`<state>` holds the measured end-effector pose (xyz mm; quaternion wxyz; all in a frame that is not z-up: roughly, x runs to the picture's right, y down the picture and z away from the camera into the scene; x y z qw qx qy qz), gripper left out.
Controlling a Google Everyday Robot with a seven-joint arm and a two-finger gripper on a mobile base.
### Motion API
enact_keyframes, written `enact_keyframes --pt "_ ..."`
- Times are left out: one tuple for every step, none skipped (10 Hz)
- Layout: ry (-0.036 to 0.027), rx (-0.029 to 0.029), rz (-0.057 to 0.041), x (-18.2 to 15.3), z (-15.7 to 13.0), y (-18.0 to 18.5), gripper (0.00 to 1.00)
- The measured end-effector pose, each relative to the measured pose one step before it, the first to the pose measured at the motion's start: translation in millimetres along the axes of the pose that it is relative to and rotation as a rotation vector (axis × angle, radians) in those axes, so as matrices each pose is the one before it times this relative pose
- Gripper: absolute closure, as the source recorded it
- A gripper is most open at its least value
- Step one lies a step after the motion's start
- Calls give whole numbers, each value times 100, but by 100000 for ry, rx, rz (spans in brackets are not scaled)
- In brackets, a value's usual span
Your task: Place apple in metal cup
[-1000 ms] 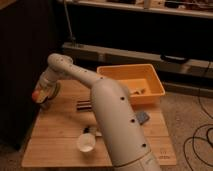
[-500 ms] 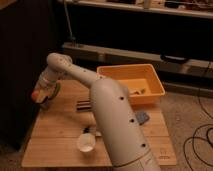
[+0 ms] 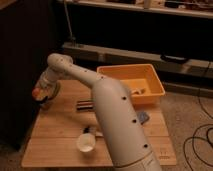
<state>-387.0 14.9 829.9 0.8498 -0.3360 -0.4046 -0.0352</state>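
Note:
My gripper (image 3: 42, 95) is at the far left edge of the wooden table (image 3: 60, 130), at the end of the white arm that reaches out over it. It is part open by the apple (image 3: 36, 93), a small red-orange ball that shows at the gripper's left side, a little above the table. A small dark shape (image 3: 46, 104) sits right under the gripper; it may be the metal cup, but it is mostly hidden by the gripper and the dim light.
A white round cup (image 3: 86, 143) stands near the table's front. A dark long object (image 3: 85, 104) lies mid-table. An orange bin (image 3: 131, 82) sits at the back right, with a grey-blue item (image 3: 143, 117) in front of it. Cables (image 3: 197, 142) lie on the floor to the right.
The gripper by the apple has opened partway; otherwise nothing has moved.

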Motion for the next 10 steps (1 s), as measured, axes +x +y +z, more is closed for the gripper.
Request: enact_keyframes --pt "-24 -225 3 -64 -42 6 39" --pt "-257 -551 -150 -106 -48 36 39" --pt "-285 -523 208 217 -146 52 39" --pt "-599 -189 357 133 -174 -6 39" --pt "-362 -482 198 95 -87 79 39" --pt "-1056 36 158 35 -199 51 39" --pt "-1909 833 -567 66 -488 18 39" --pt "-943 802 -162 232 -470 -72 39" --pt "-79 -283 -196 -147 251 52 39" --pt "-111 -151 -139 -134 84 42 39"
